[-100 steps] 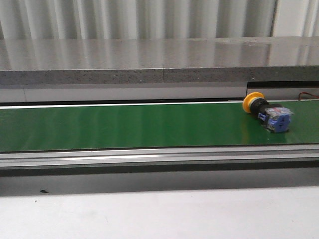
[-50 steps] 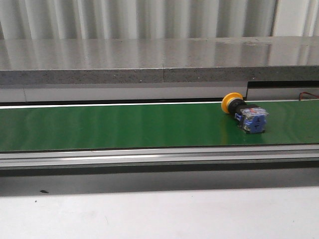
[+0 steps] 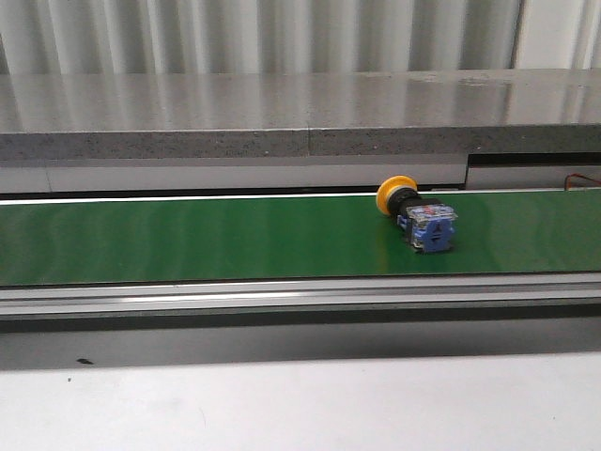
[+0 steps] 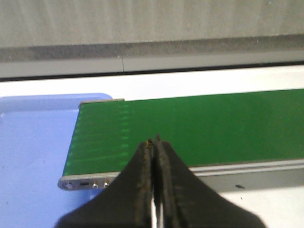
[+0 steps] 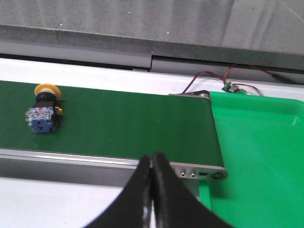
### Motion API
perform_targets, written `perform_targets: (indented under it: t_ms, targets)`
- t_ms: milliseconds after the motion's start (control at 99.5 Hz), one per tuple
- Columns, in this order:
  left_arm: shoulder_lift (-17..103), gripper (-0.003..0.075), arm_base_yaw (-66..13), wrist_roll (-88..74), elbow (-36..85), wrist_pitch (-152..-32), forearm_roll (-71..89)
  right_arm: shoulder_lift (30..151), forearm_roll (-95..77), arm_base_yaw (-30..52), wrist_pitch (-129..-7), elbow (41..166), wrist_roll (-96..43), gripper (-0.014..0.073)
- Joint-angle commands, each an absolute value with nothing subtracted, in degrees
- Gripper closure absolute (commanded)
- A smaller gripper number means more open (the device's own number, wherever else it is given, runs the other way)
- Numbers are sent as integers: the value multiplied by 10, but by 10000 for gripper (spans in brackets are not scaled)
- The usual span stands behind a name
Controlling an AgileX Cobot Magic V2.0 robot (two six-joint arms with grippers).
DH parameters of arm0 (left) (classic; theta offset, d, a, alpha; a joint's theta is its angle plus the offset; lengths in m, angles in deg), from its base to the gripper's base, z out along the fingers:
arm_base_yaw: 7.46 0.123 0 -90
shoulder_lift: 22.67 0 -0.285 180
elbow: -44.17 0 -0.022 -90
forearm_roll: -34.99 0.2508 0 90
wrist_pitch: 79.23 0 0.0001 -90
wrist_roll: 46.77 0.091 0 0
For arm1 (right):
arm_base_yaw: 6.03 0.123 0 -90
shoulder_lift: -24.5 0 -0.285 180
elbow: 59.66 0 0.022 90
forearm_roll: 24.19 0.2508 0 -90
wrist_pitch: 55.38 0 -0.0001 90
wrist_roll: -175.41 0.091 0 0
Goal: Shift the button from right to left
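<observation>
The button is lying on its side on the green belt, well apart from both grippers. The left gripper and right gripper are being held closed, empty. Risk judged: the rounded cap being nudged, causing a roll.

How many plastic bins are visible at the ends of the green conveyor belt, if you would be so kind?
2. A blue bin sits at the belt's end in the left wrist view; a green bin sits at the other end in the right wrist view. Neither appears in the front view.
</observation>
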State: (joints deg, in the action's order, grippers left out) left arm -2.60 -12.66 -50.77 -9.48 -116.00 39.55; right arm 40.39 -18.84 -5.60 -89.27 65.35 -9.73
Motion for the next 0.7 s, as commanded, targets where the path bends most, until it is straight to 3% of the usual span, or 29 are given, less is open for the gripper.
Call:
perform_targets:
  t_ms: [0, 563, 633, 693]
  targets:
    - [30, 741, -127, -508, -44, -1175, 388, 410, -188, -55, -847, 666, -103, 660]
    - [316, 737, -127, -508, 105, -1308, 337, 410, -188, -55, -847, 666, -103, 660]
    - [340, 692, -130, -508, 122, -1304, 337, 410, -188, -55, -847, 666, -103, 660]
    - [359, 597, -137, -508, 137, -1301, 337, 410, -188, -55, -847, 666, -103, 660]
